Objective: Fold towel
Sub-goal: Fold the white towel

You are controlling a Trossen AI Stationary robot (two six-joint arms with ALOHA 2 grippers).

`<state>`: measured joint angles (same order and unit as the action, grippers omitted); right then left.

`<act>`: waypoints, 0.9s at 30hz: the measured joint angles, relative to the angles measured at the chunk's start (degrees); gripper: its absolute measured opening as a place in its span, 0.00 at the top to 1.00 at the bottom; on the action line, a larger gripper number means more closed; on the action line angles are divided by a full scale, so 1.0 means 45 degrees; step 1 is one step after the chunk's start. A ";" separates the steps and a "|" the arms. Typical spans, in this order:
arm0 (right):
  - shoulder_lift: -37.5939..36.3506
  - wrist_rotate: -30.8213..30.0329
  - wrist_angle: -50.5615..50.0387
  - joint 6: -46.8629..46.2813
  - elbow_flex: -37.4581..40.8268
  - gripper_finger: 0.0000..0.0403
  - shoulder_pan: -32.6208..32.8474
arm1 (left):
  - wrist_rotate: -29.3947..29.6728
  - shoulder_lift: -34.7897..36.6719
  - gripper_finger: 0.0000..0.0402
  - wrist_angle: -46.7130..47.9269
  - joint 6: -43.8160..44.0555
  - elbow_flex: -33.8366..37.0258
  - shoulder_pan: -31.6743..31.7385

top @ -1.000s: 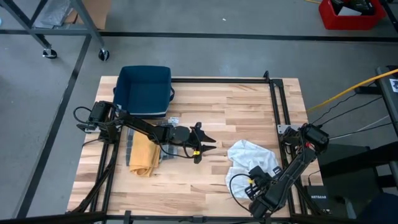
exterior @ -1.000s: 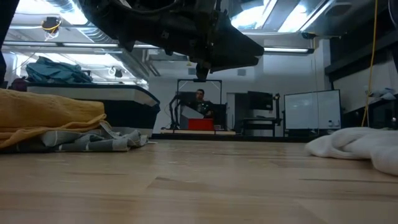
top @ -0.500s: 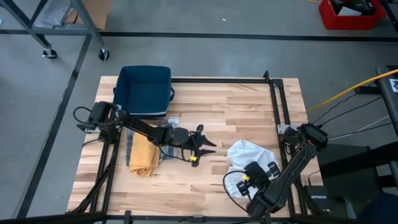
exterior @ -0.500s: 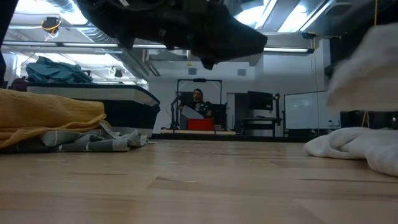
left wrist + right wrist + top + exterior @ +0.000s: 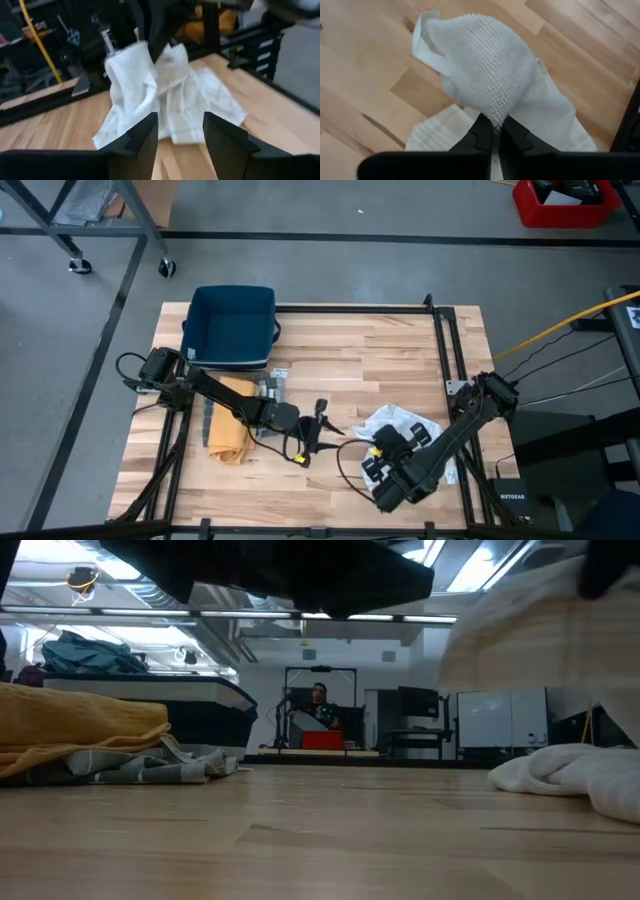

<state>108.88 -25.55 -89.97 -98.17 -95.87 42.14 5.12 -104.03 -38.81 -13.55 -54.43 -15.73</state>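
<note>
1. High view is showing the white towel (image 5: 405,427) lying crumpled on the right half of the wooden table (image 5: 380,345), partly under the right arm.
2. Right gripper (image 5: 493,134) is pinching a fold of the towel between closed fingers, lifting it off the wood.
3. Left gripper (image 5: 180,131) is hovering just beside the towel, toward the table's middle, fingers standing apart and holding nothing.
4. Folded yellow cloth (image 5: 232,429) is resting well apart, at the left.

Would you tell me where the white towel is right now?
In the high view the white towel lies crumpled at the table's right side, part of it lifted by the shut right gripper, with the left gripper just to its left.
</note>
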 joint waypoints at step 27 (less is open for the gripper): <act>0.0000 -0.1440 0.0012 0.0924 -0.1313 0.96 -0.0460 | 0.1568 0.0000 0.88 0.0353 -0.0370 0.0000 0.0385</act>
<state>108.88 -32.03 -89.92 -94.01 -101.78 40.07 12.17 -104.03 -37.22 -15.21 -54.43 -14.00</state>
